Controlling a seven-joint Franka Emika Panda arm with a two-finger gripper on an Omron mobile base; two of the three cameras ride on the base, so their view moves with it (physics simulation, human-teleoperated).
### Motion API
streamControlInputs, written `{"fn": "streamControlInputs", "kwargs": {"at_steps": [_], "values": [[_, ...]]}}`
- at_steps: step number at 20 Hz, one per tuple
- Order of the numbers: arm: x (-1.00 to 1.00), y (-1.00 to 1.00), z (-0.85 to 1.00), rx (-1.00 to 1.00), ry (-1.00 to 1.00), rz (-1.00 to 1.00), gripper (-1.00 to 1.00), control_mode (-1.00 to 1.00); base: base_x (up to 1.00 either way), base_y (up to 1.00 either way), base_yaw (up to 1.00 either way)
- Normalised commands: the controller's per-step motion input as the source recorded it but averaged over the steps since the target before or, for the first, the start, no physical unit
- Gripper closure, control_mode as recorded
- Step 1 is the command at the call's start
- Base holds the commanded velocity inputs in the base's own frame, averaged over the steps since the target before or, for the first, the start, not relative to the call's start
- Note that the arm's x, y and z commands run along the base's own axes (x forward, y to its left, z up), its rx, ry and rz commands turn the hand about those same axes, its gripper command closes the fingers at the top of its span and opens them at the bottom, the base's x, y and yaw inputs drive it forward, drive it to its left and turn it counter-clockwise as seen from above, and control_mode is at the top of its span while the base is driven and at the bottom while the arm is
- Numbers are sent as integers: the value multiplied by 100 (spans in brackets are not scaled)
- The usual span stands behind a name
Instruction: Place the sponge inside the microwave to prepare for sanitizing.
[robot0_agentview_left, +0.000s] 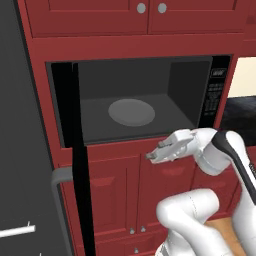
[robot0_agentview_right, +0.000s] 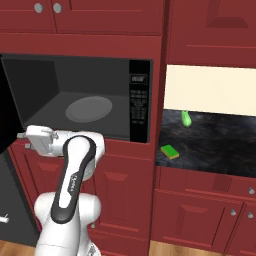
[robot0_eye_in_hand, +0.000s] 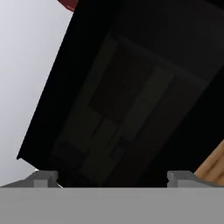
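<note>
Microwave: we see the microwave built into the red cabinets, its cavity exposed, with the round grey turntable bare on the cavity floor.
Door: the black door is swung out to the left, edge-on to us in the left base view, and its grey handle shows low at the left.
Keypad: the black keypad strip runs down the right side of the cavity.
Sponge: we find the sponge lying flat on the dark counter to the right of the microwave, near the counter's front edge and well apart from the arm.
Other item: a small green object stands farther back on the same counter, beyond the sponge.
Gripper: our gripper sits just below the front of the cavity, in front of the lower cabinet doors, pointing left toward the door. In the hand view its two fingertips stand wide apart with nothing between them, facing the dark door.
</note>
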Motion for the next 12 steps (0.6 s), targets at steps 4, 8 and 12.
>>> {"fn": "streamControlInputs", "kwargs": {"at_steps": [4, 8, 12], "values": [[-10, -62, 6, -1, 0, 0, -100, -100, 0, 0, 0], [-4, -63, 3, -9, 0, 0, -100, -100, 0, 0, 0], [1, -56, 3, -19, 0, -3, -100, -100, 0, 0, 0]]}}
